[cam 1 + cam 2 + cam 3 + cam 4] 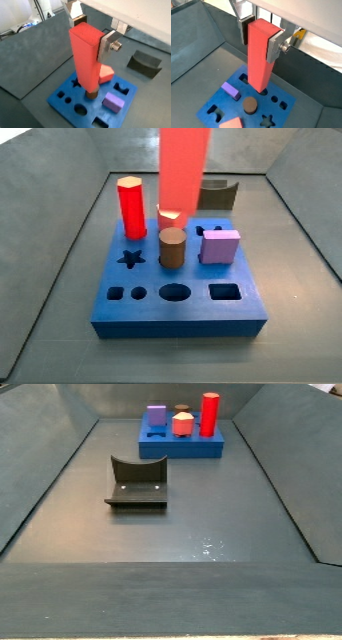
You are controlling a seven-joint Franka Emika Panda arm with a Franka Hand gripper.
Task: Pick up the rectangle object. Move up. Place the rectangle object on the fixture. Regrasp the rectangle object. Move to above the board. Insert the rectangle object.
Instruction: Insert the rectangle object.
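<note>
Gripper (261, 36) clamped on the top end of the rectangle object (260, 55), long axis straight up-down, lower tip still in the air well above the board (221, 107), so looks like still carrying it.

grey floor (201, 534) (matte) bears board (187, 450), fixture (136, 484).

My gripper (90, 36) hangs above the board (63, 100), pointing straight down, its silver fingers (107, 46) clamped on the upper part of the upright red bar (85, 57). In both wrist views the fingers press flat against opposite faces of the bar, whose lower end is well above the board.
</note>
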